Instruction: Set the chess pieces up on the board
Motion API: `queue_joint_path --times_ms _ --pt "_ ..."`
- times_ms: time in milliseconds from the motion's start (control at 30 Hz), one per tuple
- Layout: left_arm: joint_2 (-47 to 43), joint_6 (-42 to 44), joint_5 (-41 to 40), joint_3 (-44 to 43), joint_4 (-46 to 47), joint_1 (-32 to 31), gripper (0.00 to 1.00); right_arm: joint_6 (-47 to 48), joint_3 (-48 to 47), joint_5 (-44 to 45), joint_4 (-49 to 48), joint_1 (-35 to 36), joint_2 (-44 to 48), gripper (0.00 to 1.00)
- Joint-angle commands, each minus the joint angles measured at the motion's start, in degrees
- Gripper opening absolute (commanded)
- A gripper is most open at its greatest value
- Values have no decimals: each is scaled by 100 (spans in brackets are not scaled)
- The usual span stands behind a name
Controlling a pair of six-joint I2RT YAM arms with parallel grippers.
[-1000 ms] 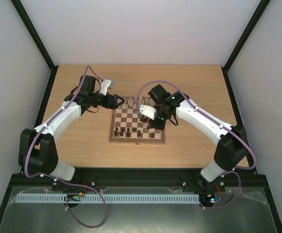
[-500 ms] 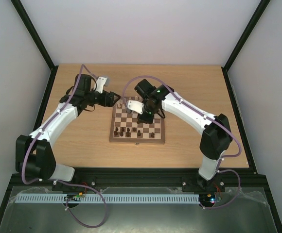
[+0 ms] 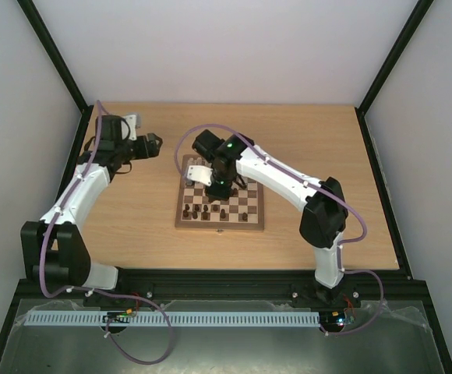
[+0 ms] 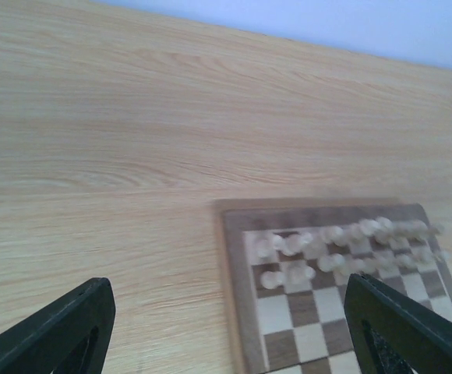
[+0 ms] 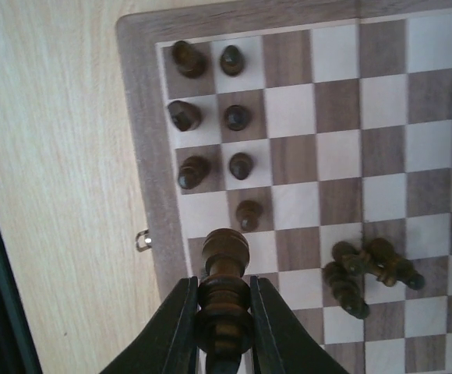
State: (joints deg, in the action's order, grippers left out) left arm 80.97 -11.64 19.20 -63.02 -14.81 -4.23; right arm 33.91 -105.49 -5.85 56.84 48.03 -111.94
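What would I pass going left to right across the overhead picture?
Left claw → chessboard → right arm's elbow. The right claw, gripping a dark chess piece, hangs over the board, so I left it out.

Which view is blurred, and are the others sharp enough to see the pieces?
Left wrist: blurred, the pale pieces smear on the board. Right wrist: sharp, the dark piece in the right gripper is crisp. Top: evenly lit, no glare, details small.
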Motion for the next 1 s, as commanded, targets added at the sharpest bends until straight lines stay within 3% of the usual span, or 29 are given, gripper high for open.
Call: queue_joint_path --times_ms 0,400,967 --pt "-194 -633 -68 168 166 448 83 46 -274 273 801 285 -213 9" --pt "-539 -802 122 599 293 661 83 -189 -202 648 875 709 -639 9" --pt "-883 -843 195 871 347 737 84 -283 207 899 445 737 -881 9"
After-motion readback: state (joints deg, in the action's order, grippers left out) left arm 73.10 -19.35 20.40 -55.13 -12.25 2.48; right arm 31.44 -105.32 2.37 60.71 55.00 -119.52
